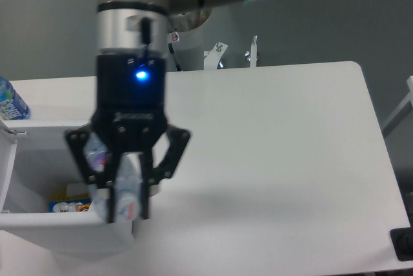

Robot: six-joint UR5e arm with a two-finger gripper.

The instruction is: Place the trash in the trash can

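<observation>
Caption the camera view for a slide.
Gripper holds the clear plastic bottle above the white trash can.

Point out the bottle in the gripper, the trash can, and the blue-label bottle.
bottle (128, 192): fixed camera, body between the fingers.
trash can (51, 220): fixed camera, front rim.
blue-label bottle (9, 103): fixed camera, its label, at the left edge.

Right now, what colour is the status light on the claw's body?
Blue: the light glows on the claw body, clear in the fixed camera view.
</observation>
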